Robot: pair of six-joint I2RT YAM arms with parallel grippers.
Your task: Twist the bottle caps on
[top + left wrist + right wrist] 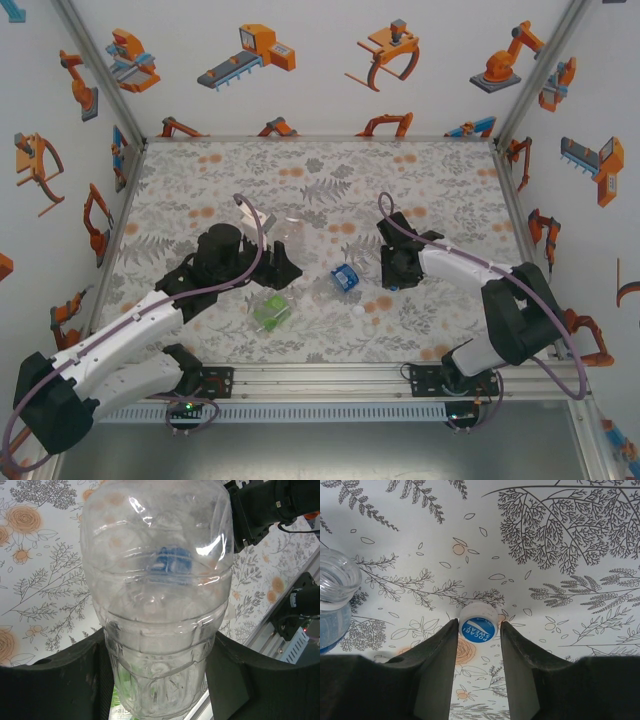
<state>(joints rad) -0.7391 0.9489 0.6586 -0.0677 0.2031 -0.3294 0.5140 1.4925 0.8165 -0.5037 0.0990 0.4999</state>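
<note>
Blue "POCARI SWEAT" bottle cap (478, 625)

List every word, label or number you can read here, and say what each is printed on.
"POCARI SWEAT": on the blue top of the white bottle cap, right wrist view.
Label of the blue-labelled bottle, top view: too small to read.
Label of the green-labelled bottle, top view: too small to read.
Blue print seen through the clear bottle, left wrist view: blurred, unreadable.

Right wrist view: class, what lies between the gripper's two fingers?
In the right wrist view, a cap, white with a blue top, sits between the right gripper's fingertips; whether they press it is unclear.
</note>
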